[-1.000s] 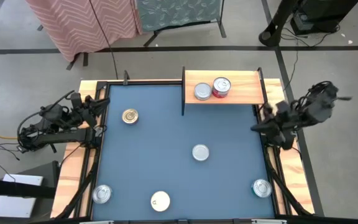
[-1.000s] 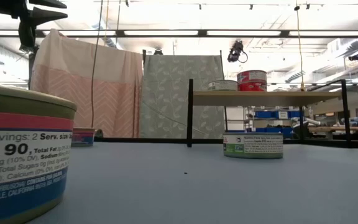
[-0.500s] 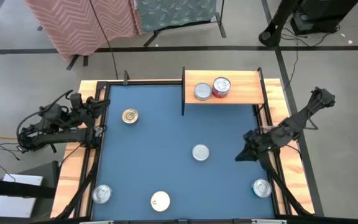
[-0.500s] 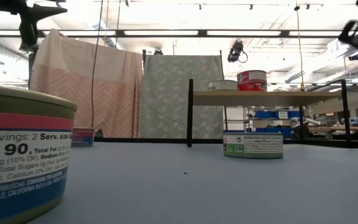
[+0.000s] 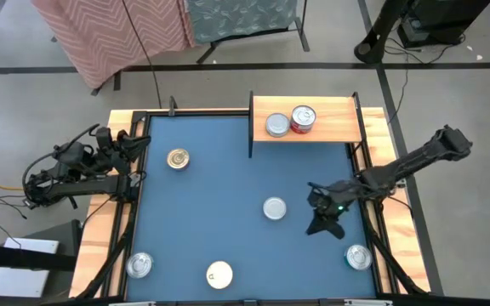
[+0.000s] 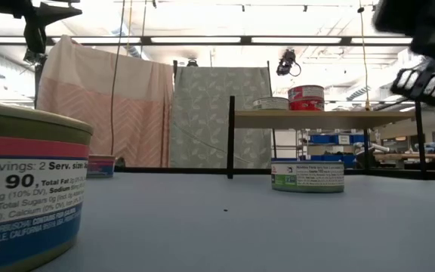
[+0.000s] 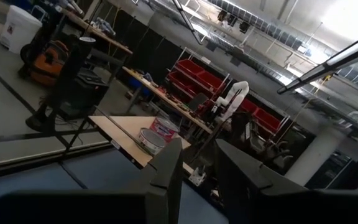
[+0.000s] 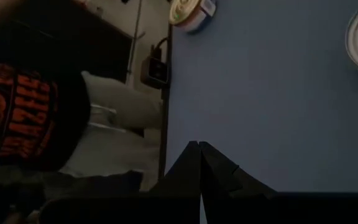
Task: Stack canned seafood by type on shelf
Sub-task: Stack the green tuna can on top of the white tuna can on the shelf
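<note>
**Right arm swings in over the table toward the middle tin**

Reaching in from the table's right edge, the right tool has come out over the blue table since a second ago, when it was folded up beside the rail. Its fingers are pressed together and empty, as the right wrist view shows. Just to its left lies a silver-lidded tin with a green and white label, loose on the table; this looks like the next pick, and the fingers would have to spread before they can take it. Behind the tool, toward the far edge, the shelf already carries a stack of two red-labelled tins and a plain silver one side by side, probably to start one pile per type. Another silver tin sits near the tool on its front side. Farther left are a gold-lidded tin, a white-lidded tin and a silver tin at the front corner. The left tool waits at the left rail, fingers a narrow gap apart, holding nothing.
</note>
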`<state>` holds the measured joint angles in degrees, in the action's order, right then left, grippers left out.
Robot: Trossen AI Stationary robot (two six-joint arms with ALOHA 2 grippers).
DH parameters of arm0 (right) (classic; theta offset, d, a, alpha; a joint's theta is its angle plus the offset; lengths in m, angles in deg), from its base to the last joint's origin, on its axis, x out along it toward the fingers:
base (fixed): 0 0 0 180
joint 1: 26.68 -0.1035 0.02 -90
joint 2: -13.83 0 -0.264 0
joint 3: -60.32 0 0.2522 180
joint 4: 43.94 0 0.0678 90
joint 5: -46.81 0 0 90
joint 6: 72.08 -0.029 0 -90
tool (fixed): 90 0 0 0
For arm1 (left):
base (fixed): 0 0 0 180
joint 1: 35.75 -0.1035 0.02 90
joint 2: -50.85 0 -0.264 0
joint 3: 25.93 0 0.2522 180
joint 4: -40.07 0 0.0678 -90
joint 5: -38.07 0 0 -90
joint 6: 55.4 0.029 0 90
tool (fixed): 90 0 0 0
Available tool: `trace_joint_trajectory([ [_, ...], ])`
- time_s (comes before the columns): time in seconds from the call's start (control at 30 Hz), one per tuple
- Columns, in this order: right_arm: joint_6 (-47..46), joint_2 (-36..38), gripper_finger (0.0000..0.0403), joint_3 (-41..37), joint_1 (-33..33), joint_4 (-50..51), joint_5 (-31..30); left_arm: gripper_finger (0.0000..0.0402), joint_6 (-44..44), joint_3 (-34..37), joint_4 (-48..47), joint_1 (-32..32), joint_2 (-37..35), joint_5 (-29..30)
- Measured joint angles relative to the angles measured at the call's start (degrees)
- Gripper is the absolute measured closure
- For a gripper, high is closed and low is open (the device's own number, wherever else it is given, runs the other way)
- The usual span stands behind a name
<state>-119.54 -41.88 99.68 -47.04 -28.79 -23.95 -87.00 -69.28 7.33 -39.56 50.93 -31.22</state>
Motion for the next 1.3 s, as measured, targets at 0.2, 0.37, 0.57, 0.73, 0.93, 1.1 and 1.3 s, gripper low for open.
trace_joint_trajectory([
  [0.2, 2.0, -9.4, 0.0396, 0.0, 6.1, -10.5, 6.8, 0.0307, 0.0, 0.0, 0.0, 0.0, 0.0, -0.4],
  [0.37, 5.8, -14.5, 0.0397, 4.1, 8.9, -8.0, 6.7, 0.0307, -0.1, 0.0, 0.0, 0.0, 0.0, -5.1],
  [0.57, 17.1, -19.5, 0.0398, 15.2, 9.3, 5.9, 2.3, 0.0307, 0.1, 0.0, 0.0, 0.0, 0.0, -7.0],
  [0.73, 26.1, -23.3, 0.0398, 25.9, 8.1, 22.4, -7.7, 0.0307, 1.4, 0.0, 0.0, 0.0, 0.0, -7.0],
  [0.93, 28.9, -27.3, 0.0398, 29.8, 6.9, 25.7, -14.2, 0.0307, 1.4, 0.0, -0.1, 0.0, 0.0, -8.0],
  [1.1, 29.3, -30.6, 0.0398, 29.8, 6.4, 27.2, -19.3, 0.0307, 1.4, 0.0, -0.1, 0.0, 0.0, -9.1],
  [1.3, 30.0, -32.1, 0.0398, 29.7, 6.4, 27.6, -24.7, 0.0307, 1.4, 0.0, -0.2, 0.0, 0.0, -9.9],
])
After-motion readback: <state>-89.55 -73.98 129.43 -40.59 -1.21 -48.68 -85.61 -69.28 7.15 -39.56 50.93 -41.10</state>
